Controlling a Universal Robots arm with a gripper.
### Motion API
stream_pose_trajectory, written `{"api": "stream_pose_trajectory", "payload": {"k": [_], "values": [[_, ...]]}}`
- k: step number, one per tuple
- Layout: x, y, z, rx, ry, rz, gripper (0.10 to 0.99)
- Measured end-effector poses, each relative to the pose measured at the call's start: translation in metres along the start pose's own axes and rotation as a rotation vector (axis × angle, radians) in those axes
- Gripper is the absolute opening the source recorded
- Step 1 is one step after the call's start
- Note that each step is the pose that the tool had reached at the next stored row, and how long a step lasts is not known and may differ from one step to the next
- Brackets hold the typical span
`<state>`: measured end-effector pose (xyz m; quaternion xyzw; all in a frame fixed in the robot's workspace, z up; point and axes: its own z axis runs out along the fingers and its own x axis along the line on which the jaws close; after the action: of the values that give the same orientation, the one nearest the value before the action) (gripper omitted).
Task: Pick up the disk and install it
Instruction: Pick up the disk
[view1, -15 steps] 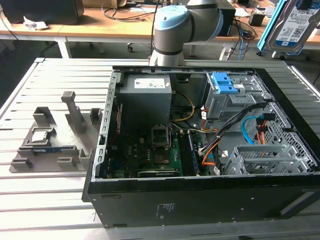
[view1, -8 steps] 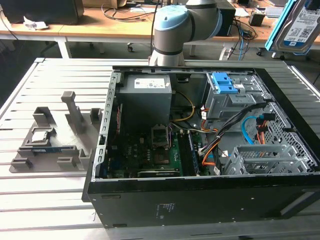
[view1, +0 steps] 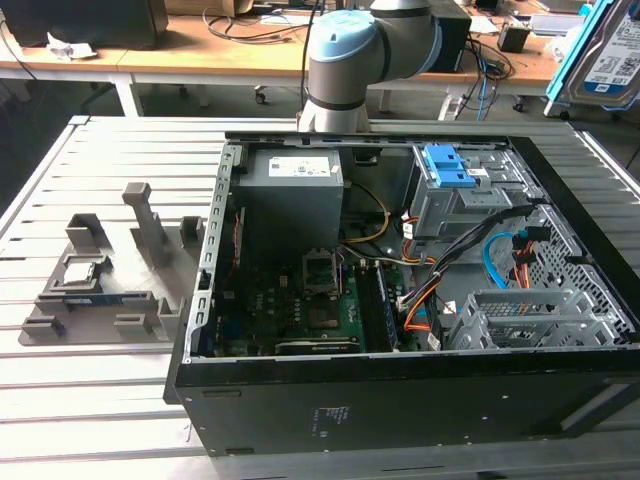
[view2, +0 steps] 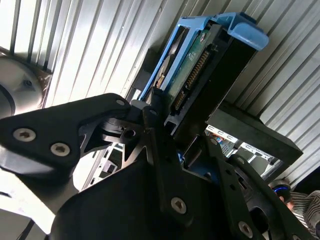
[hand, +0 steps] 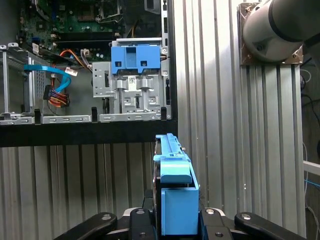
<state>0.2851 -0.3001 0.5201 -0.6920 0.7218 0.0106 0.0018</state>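
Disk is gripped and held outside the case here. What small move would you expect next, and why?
Probably a short move carrying the disk toward the grey cage with the blue latch. The gripper is shut on the disk, which hangs over the ribbed table outside the open computer case, and in the first wrist view the cage is not lined up with it.

Exterior view: high, angled down on the open case (view1: 400, 400), arm base (view1: 338, 70) at its 12 o'clock. Both wrist views sit tight on the disk (hand: 176, 210); first wrist view shares the drive cage (hand: 135, 95) with exterior.
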Motion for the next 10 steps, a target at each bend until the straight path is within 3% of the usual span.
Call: {"api": "stream_pose_trajectory", "payload": {"k": [5, 10], "values": [[0.0003, -0.0004, 0.0, 0.0, -0.0001, 0.0, 0.365], [0.0079, -0.0007, -0.0002, 0.0, 0.0001, 0.0, 0.365]]}}
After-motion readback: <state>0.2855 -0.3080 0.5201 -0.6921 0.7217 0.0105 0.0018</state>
